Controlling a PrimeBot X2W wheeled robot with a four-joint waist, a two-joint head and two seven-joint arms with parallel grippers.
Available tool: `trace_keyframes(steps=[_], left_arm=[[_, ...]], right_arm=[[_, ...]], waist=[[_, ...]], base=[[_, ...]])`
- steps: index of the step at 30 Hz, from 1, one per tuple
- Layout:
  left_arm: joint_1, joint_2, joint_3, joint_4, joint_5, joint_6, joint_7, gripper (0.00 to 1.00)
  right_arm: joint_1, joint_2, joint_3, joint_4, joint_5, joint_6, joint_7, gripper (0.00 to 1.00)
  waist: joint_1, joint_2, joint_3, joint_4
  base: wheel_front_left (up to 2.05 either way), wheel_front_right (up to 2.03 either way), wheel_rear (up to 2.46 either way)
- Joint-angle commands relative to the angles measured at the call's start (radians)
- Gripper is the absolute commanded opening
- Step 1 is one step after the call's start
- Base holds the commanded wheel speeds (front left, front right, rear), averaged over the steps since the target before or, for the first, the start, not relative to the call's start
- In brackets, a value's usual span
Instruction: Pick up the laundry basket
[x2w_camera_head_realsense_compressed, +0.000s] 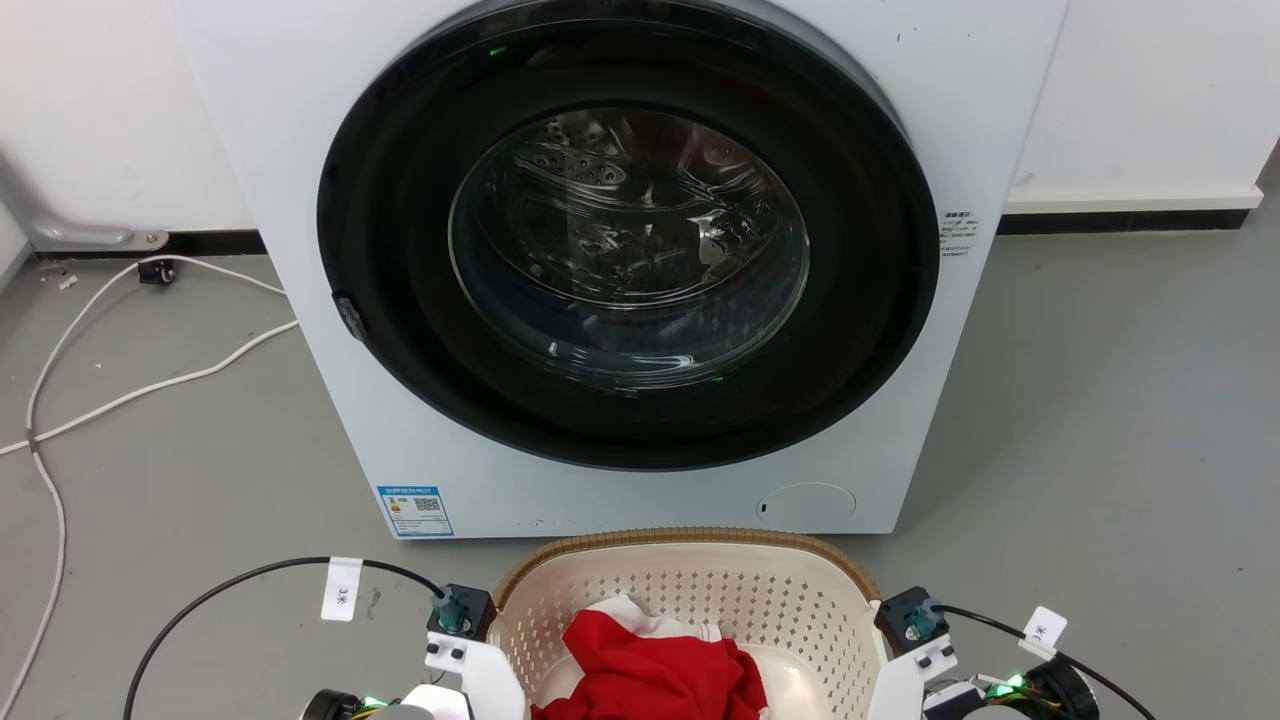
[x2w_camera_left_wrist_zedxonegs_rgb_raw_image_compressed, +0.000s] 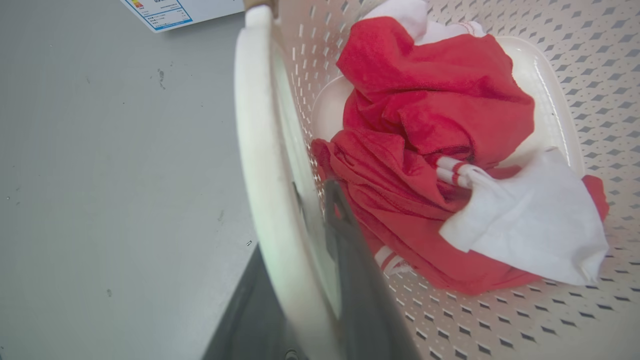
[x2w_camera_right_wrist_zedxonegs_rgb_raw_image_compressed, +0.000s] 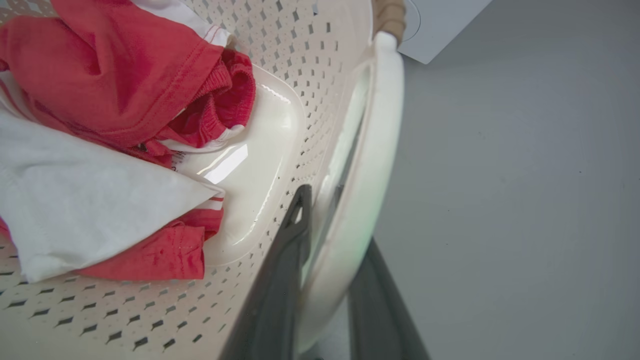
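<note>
Basket (x2w_camera_head_realsense_compressed: 690, 585) gripped; lift comes next.
Left gripper (x2w_camera_left_wrist_zedxonegs_rgb_raw_image_compressed: 295, 220) and right gripper (x2w_camera_right_wrist_zedxonegs_rgb_raw_image_compressed: 337, 217) each clamp a handle (x2w_camera_left_wrist_zedxonegs_rgb_raw_image_compressed: 255, 150); raise both evenly.

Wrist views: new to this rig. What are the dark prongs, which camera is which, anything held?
The prongs are gripper fingers. The head camera looks down at a washer on a grey floor, with the basket before it. Each wrist camera looks along its own fingers: the left gripper and right gripper each grip a white handle of the basket, one finger inside, one outside. Red and white clothes lie inside.
</note>
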Motion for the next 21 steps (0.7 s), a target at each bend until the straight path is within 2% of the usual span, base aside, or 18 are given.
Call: trace_keyframes(steps=[1,21], left_arm=[[-0.026,0.014,-0.008,-0.003,-0.006,-0.003,-0.018,0.0],[-0.032,0.019,-0.068,0.004,-0.07,-0.003,-0.033,0.0]], right_arm=[[-0.003,-0.012,0.011,0.01,-0.005,0.003,0.001,0.0],[-0.006,-0.012,0.023,0.012,-0.003,0.003,0.0,0.0]], waist=[[-0.0001,-0.0001,0.0,0.001],[-0.0001,-0.0001,0.005,-0.007]], base=[[0.0,0.0,0.0],[0.0,0.0,0.0]])
